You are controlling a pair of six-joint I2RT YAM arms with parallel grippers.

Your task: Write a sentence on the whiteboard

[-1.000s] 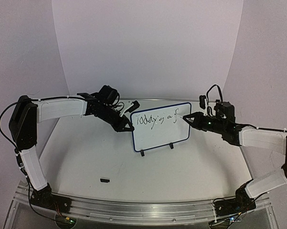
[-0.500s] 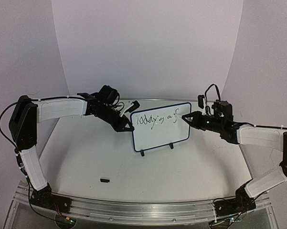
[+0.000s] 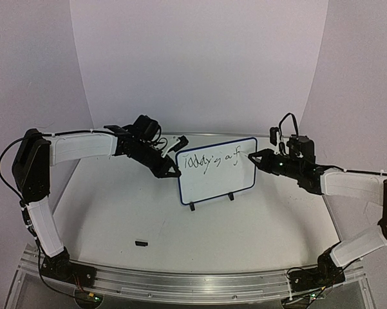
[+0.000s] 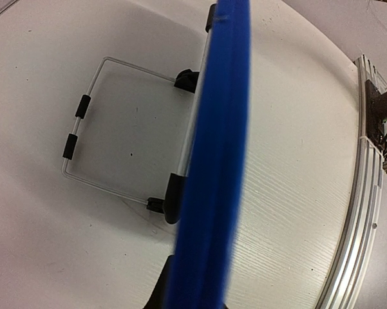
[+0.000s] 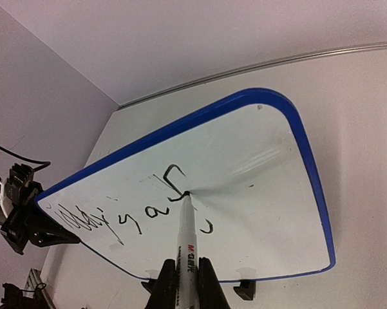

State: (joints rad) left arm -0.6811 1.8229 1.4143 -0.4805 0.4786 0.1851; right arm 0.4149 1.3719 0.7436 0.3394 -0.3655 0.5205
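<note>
The whiteboard (image 3: 214,183) stands upright on two black feet at the middle back of the table. My left gripper (image 3: 170,171) is shut on its left edge, and in the left wrist view the blue rim (image 4: 214,167) runs edge-on up from that gripper (image 4: 192,297). The sentence (image 3: 211,161) is thin black script along the top, ending in an "f" shape (image 5: 175,181). My right gripper (image 3: 260,159) is shut on a black-and-white marker pen (image 5: 187,241), whose tip touches the board (image 5: 264,161) at the crossbar of the "f". The right gripper's fingers (image 5: 165,283) clamp the pen's barrel.
A small black cap-like piece (image 3: 141,243) lies on the table in front of the left arm. Behind the board a wire stand (image 4: 84,122) rests on the table. An aluminium rail (image 3: 199,283) runs along the near edge. A curved white backdrop rises behind.
My right gripper has shifted slightly up and right with the pen, and the stroke at the end of the writing has grown. The left arm and the board have held still.
</note>
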